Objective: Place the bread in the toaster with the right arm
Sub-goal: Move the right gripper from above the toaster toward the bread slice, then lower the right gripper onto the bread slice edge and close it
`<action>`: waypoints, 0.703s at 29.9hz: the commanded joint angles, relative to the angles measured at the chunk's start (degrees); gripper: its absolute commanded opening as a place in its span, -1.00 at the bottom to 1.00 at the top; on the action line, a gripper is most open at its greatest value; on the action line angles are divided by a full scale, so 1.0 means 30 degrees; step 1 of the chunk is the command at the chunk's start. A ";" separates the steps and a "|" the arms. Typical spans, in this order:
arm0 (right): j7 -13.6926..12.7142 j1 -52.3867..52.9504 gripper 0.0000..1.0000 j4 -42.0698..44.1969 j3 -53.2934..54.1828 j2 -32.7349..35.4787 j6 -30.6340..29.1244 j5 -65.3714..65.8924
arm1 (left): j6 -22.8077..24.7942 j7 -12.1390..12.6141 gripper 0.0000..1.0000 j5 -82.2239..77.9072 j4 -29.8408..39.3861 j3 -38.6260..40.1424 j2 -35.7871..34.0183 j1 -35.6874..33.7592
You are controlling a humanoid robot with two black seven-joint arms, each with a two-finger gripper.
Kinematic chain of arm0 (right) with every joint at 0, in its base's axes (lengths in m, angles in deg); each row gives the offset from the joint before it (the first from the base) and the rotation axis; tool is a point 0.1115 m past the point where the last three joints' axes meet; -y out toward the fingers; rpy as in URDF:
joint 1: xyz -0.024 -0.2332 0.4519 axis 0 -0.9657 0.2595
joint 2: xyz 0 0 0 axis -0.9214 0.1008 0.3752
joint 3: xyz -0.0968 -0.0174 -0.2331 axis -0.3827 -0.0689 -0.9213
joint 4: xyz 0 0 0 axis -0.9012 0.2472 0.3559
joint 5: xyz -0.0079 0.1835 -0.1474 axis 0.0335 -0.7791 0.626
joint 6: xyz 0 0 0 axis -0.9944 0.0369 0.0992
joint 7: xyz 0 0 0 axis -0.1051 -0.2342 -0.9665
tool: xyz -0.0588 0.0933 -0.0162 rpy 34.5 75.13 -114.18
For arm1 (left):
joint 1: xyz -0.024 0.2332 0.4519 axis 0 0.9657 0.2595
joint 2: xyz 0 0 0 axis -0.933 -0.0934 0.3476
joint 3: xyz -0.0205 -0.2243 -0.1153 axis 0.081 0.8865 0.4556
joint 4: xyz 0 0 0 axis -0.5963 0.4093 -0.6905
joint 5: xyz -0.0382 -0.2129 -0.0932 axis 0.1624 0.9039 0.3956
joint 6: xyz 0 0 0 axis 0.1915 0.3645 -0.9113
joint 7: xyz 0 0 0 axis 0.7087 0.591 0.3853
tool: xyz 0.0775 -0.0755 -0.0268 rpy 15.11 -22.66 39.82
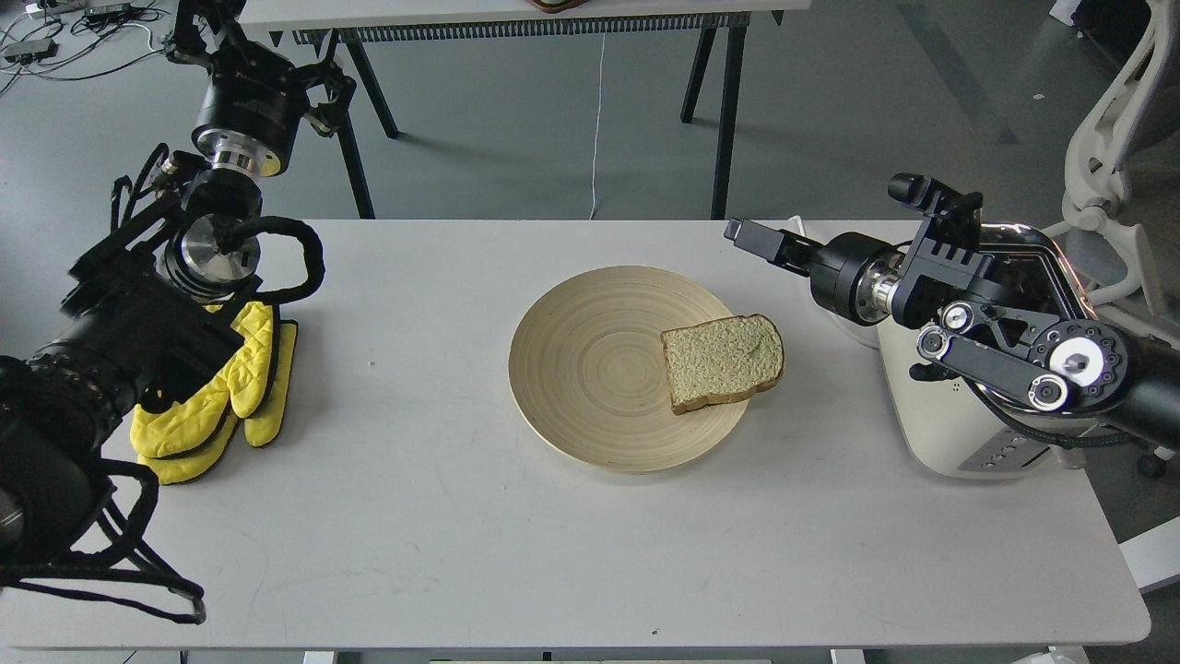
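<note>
The bread (723, 361) lies flat on the right rim of a round wooden plate (590, 369), partly overhanging it. The toaster (959, 433) stands at the table's right edge, mostly hidden under my right arm. My right gripper (749, 236) points left, above the table, behind and a little right of the bread and clear of it. It holds nothing, and its dark fingers cannot be told apart. My left gripper (198, 32) is raised at the far left, beyond the table's back edge, too dark to read.
Yellow oven mitts (230, 397) lie on the left of the white table (415, 516), under my left arm. A second table's legs (724, 111) stand behind. A white chair (1115, 138) is at the far right.
</note>
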 commanded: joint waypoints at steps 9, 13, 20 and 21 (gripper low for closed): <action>-0.0169 -0.1050 0.63 0.0376 -0.1182 -0.0479 0.0988 0.0709 | 0.0000 0.0002 1.00 0.0000 0.0002 -0.0024 -0.0001 -0.0001; -0.0490 -0.1606 0.61 0.0405 -0.1182 -0.0508 0.0988 0.0709 | 0.0000 0.0002 1.00 0.0000 0.0002 -0.0024 0.0029 -0.0001; -0.0901 -0.1989 0.59 0.1196 -0.1124 -0.0654 0.1018 0.0651 | 0.0000 0.0002 1.00 0.0000 0.0002 -0.0024 0.0029 -0.0001; -0.0959 -0.2018 0.59 0.1225 -0.1124 -0.0655 0.1018 0.0651 | 0.0000 0.0002 1.00 0.0000 0.0002 -0.0024 0.0029 -0.0001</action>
